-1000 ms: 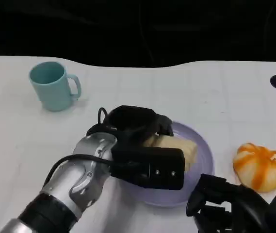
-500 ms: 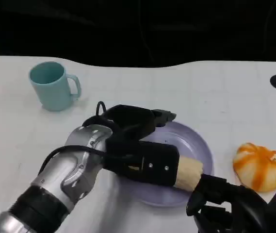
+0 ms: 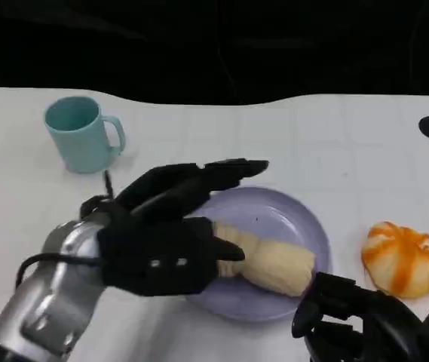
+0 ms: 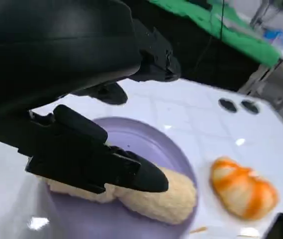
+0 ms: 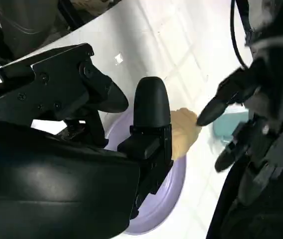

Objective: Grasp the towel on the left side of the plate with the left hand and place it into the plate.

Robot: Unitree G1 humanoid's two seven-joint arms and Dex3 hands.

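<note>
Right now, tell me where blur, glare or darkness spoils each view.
Head view: sharp on the rolled towel and purple plate; beyond the table edge all is black. Left wrist view: the left hand looms dark and soft up close, the orange-striped pumpkin toy is blurred, small glare spots dot the table. Right wrist view: the black right hand hides much of the plate; the teal mug is blurred.

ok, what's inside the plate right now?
A rolled cream towel lies across the purple plate. The left hand hangs open above its near end, covering that end and the plate's left rim, so any contact there can't be confirmed.
</note>
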